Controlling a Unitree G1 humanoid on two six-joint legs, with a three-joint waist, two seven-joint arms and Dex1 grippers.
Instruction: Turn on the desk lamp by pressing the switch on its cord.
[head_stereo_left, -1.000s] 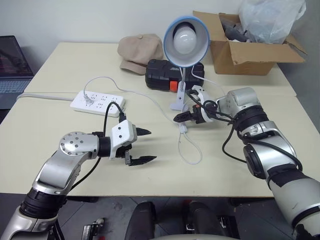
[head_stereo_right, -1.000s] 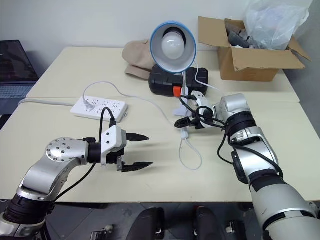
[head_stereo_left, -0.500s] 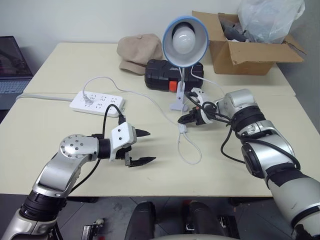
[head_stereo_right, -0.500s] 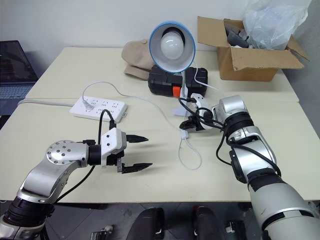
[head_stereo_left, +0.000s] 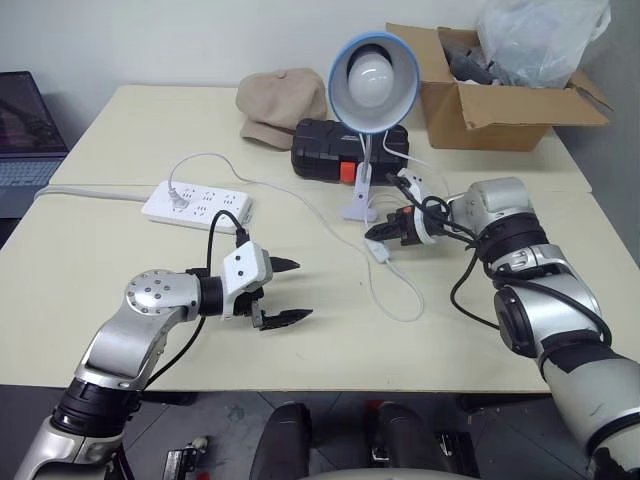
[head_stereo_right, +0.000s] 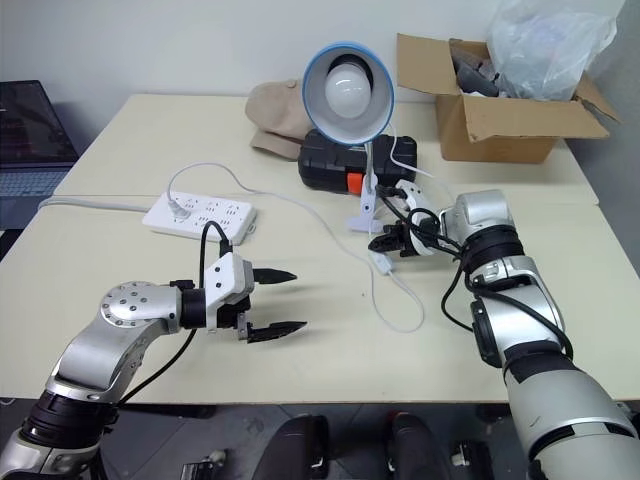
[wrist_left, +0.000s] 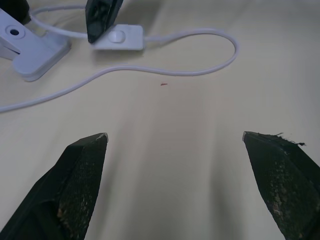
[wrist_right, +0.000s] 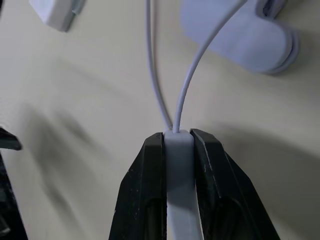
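Black fingers of the left gripper (head_stereo_left: 288, 292) stand wide apart, empty, over bare table (head_stereo_left: 120, 130) nearest the robot. Further out, the right gripper (head_stereo_left: 380, 232) is clenched on the switch (wrist_left: 119, 38) — side to side, its button facing up and unpressed. Best hold it steady so the left can press down squarely. Beyond, the cord (head_stereo_left: 398, 292) loops away; the lamp (head_stereo_left: 372, 78) looks unlit.

The small white oblong plastic switch (wrist_right: 178, 165) is mostly visible between black fingers (wrist_right: 141, 200). A dark laptop (head_stereo_left: 22, 125) is cut off at the left edge.
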